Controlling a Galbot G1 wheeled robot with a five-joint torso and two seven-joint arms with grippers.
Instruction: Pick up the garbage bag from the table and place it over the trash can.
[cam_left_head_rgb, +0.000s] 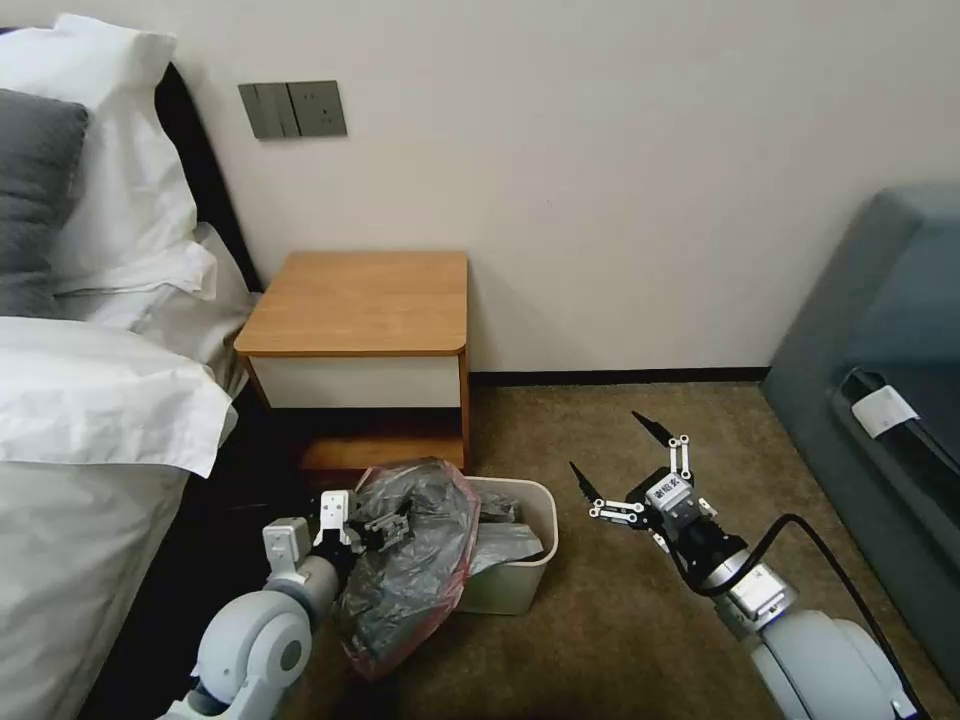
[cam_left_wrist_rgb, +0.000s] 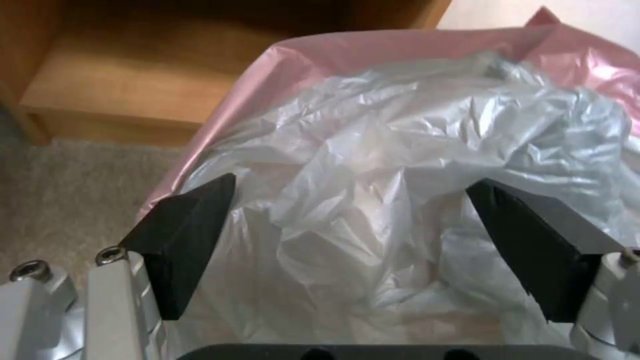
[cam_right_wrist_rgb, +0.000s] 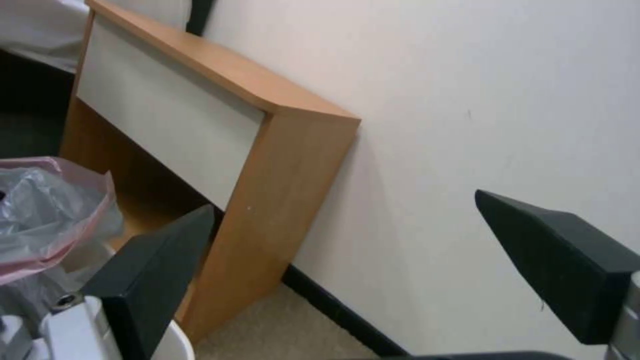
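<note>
Head view: left gripper (cam_left_head_rgb: 385, 528) (spread wide) inside garbage bag (cam_left_head_rgb: 420, 560).

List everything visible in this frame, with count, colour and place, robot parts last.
garbage bag: 1, grey with pinkish-red rim, draped over the trash can's left side
trash can: 1, beige, on the carpet before the table
table: 1, light-brown wood, white drawer front, against the wall
bed: 1, white linen, left of the table
wall switches: grey, above the table
left gripper: open, at the garbage bag
right gripper: open, right of the trash can
</note>
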